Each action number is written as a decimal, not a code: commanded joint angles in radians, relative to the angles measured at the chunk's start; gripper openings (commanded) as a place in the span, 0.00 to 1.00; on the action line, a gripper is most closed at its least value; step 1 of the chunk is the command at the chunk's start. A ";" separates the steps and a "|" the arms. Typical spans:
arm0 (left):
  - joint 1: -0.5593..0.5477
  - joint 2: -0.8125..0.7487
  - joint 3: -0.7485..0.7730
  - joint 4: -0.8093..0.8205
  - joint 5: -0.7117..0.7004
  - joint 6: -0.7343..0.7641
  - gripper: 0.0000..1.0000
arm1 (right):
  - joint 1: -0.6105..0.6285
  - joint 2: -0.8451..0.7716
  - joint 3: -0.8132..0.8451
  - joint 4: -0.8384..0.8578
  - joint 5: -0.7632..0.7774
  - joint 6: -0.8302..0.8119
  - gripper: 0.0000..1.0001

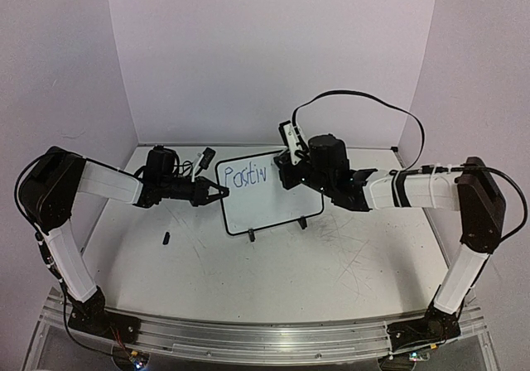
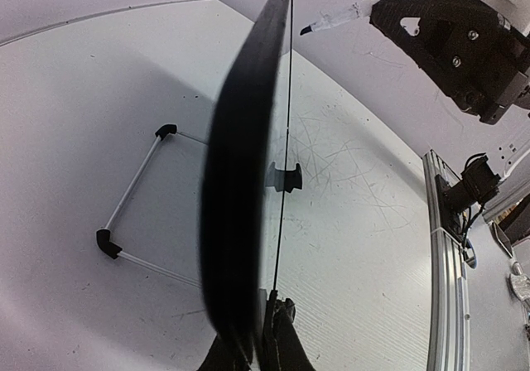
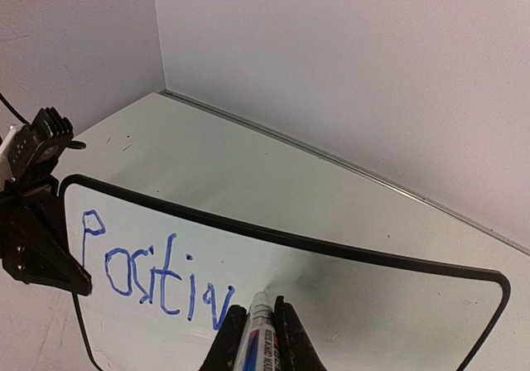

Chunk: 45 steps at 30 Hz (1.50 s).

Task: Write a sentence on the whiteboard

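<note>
The whiteboard (image 1: 265,205) stands upright at mid-table on two black feet. Blue handwritten text (image 1: 247,175) reads "Positiv" along its top; it also shows in the right wrist view (image 3: 157,278). My left gripper (image 1: 217,193) is shut on the board's left edge, seen edge-on in the left wrist view (image 2: 240,180), with the jaws (image 2: 258,338) on either side of the frame. My right gripper (image 1: 286,168) is shut on a marker (image 3: 258,334). The marker tip sits at the board (image 3: 373,305), just right of the "v". The rest of the sentence is not on the board.
A small black marker cap (image 1: 166,238) lies on the table left of the board. A white rod support with black corner pieces (image 2: 132,197) lies behind the board. Purple walls enclose the back and sides. The tabletop is scratched in front of the board.
</note>
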 commanded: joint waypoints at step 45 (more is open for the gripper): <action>0.018 -0.016 0.036 -0.049 -0.188 0.073 0.00 | 0.007 0.023 0.025 0.059 -0.014 0.045 0.00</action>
